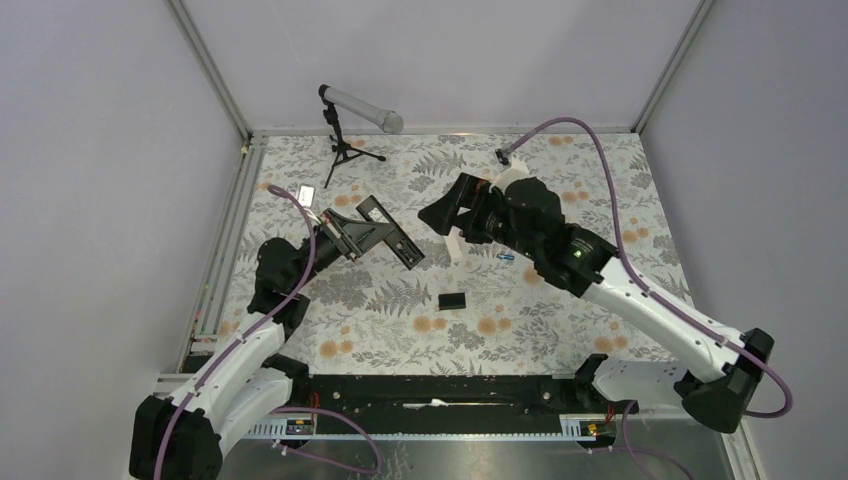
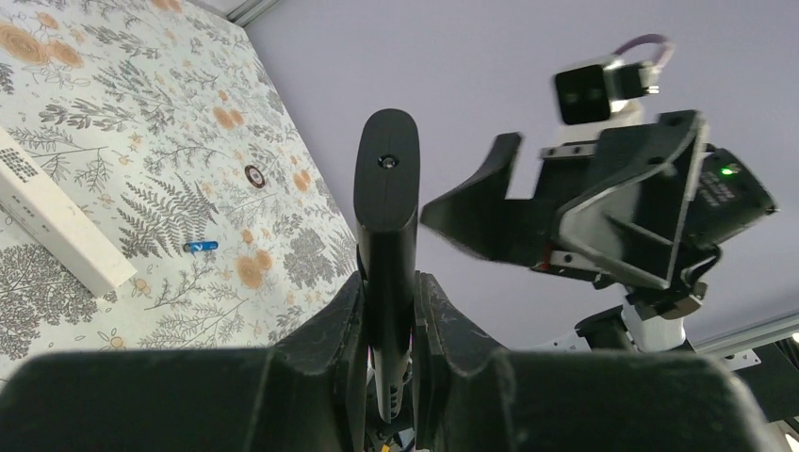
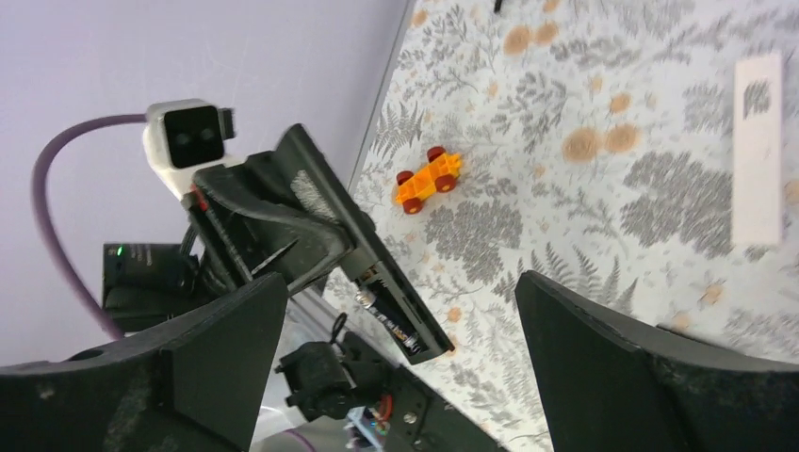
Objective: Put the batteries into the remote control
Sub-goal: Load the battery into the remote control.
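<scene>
My left gripper (image 1: 335,232) is shut on a black remote control (image 1: 385,232) and holds it above the table. In the left wrist view the remote (image 2: 386,207) stands up between the fingers (image 2: 339,330). In the right wrist view its open battery compartment (image 3: 396,306) faces my right gripper, with one dark battery (image 3: 382,311) lying inside. My right gripper (image 1: 447,212) is open and empty, a short way right of the remote. A blue battery (image 1: 506,257) lies on the table below the right arm and also shows in the left wrist view (image 2: 201,247).
A black battery cover (image 1: 453,300) lies near the table's middle. A white remote (image 1: 306,194) lies under the right gripper. An orange toy car (image 3: 429,179) sits near the left rail. A microphone on a tripod (image 1: 345,125) stands at the back.
</scene>
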Controlling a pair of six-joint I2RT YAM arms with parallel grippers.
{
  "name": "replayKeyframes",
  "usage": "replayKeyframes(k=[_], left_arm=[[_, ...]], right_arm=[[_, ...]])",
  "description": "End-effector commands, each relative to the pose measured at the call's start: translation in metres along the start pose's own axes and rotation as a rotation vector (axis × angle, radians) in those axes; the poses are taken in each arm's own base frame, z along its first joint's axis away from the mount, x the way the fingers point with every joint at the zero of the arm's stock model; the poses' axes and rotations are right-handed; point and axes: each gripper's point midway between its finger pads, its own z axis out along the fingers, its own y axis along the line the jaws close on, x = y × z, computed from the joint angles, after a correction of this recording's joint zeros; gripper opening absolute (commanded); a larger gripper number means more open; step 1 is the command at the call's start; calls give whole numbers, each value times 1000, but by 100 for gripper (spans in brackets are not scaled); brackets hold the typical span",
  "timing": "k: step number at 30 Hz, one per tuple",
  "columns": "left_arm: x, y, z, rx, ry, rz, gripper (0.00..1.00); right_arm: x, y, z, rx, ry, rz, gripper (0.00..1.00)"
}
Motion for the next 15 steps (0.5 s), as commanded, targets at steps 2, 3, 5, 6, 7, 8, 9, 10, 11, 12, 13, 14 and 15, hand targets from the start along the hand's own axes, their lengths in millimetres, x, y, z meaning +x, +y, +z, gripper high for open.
replayKeyframes(k=[2,3,5,6,7,8,9,10,11,12,13,14,15], left_arm=[[-28,-38,3,80,-88,53,0],[-29,-39,4,80,-87,50,0],[-29,-37,5,70,-82,53,0],[-29,-35,6,58,-80,57,0],[-29,-32,7,43,-71,58,0],[-30,-33,8,42,-69,64,0],[-30,-33,9,40,-66,63,0],[-30,-33,10,41,-64,62,0],[-30,-33,10,39,-64,60,0],[-30,-33,10,39,-65,57,0],[-31,-33,10,38,-66,56,0],[-31,-32,10,38,-69,55,0],[-30,-32,10,40,-68,55,0]], right_arm=[[34,13,14,-74,168,314,99],[39,19,16,-111,189,358,97],[42,32,18,-216,197,440,95],[42,38,18,-255,207,464,93],[44,40,19,-263,219,478,93],[44,41,20,-269,220,479,94],[44,42,20,-276,217,484,95],[43,42,20,-284,213,491,96],[42,43,21,-294,208,495,96],[42,44,22,-300,206,502,97],[43,44,24,-301,214,511,97],[44,45,26,-301,222,521,97],[46,43,29,-291,229,533,96]])
